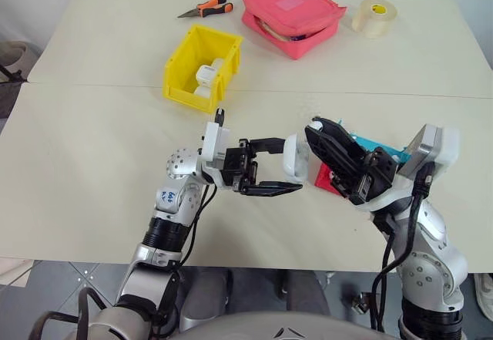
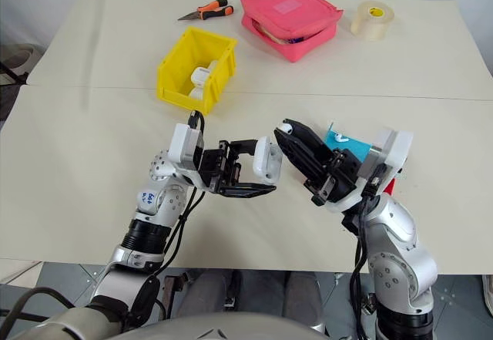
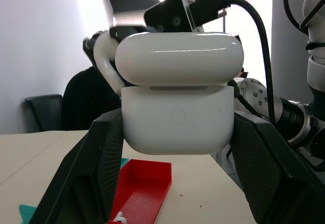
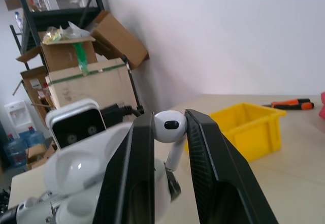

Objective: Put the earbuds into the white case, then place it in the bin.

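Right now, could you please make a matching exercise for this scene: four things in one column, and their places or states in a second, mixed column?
Things:
1. white case
2. earbud
3. bin
4. tape roll

Places or states:
A. pinched by the right gripper
B. yellow, with white cases inside
C. far right side of the table
D. lid open, clamped in the left gripper

Pairs: 1-D, 2-A, 3-B, 4-C

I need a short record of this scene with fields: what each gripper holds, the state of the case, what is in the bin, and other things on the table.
left gripper: shut on the white case
right gripper: shut on an earbud
case state: lid open, held above the table
bin: yellow, white cases inside
other things: pink pouch, tape roll, pliers, red tray
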Available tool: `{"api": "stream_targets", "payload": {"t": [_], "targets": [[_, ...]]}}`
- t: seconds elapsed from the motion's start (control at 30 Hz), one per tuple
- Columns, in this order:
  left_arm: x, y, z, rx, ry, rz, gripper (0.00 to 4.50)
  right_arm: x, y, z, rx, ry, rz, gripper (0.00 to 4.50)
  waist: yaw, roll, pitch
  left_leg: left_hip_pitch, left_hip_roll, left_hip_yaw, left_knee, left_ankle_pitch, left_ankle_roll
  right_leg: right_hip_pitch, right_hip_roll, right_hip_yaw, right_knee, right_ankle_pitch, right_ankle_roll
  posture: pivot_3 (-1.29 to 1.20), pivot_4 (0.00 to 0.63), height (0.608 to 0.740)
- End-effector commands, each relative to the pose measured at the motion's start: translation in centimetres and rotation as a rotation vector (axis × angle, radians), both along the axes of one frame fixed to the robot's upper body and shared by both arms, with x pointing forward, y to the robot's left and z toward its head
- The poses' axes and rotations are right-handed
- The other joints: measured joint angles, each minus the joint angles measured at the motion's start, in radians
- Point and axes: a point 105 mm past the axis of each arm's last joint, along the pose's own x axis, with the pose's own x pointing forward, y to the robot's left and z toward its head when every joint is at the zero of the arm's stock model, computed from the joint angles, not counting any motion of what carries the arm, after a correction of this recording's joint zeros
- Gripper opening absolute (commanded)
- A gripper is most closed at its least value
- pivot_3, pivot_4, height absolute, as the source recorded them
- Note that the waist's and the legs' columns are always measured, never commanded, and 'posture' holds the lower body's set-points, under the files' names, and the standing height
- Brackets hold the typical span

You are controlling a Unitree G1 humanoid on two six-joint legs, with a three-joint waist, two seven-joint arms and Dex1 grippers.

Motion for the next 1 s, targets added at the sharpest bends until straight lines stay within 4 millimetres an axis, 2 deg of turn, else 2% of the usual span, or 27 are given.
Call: {"api": "stream_targets", "payload": {"t": [0.03, 0.23, 0.6, 0.8, 1.0], "targets": [[-0.2, 0.0, 0.8, -0.032, -0.031, -0.002, 2.77, -1.2, 0.3, 1.6, 0.016, -0.053, 0.048, 0.67, 0.0, 0.0, 0.0, 0.0, 0.0, 0.0, 0.0, 0.0, 0.0, 0.0, 0.0, 0.0, 0.0, 0.0, 0.0, 0.0, 0.15, 0.74], [-0.1, -0.1, 0.8, -0.039, -0.034, 0.002, 2.77, -1.5, 0.9, 0.6, -0.004, -0.009, 0.085, 0.67, 0.001, 0.0, 0.0, 0.0, 0.0, 0.0, 0.0, 0.0, 0.0, 0.0, 0.0, 0.0, 0.0, 0.0, 0.0, 0.0, 0.15, 0.74], [0.1, 0.2, 1.1, -0.045, -0.044, 0.019, 2.77, -0.7, 0.8, -1.0, -0.019, 0.014, 0.057, 0.67, 0.0, 0.0, 0.0, 0.0, 0.0, 0.0, 0.0, 0.0, 0.0, 0.0, 0.0, 0.0, 0.0, 0.0, 0.0, 0.0, 0.15, 0.74], [0.2, 0.3, 1.3, -0.051, -0.049, 0.029, 2.77, -0.8, 1.3, -2.5, -0.088, 0.026, 0.076, 0.67, 0.0, 0.0, 0.0, 0.0, 0.0, 0.0, 0.0, 0.0, 0.0, 0.0, 0.0, 0.0, 0.0, 0.0, 0.0, 0.0, 0.15, 0.74], [0.3, 0.2, 1.5, -0.059, -0.057, 0.036, 2.77, -0.7, 1.6, -3.1, -0.136, 0.002, 0.086, 0.67, 0.0, 0.0, 0.0, 0.0, 0.0, 0.0, 0.0, 0.0, 0.0, 0.0, 0.0, 0.0, 0.0, 0.0, 0.0, 0.0, 0.15, 0.74]]}}
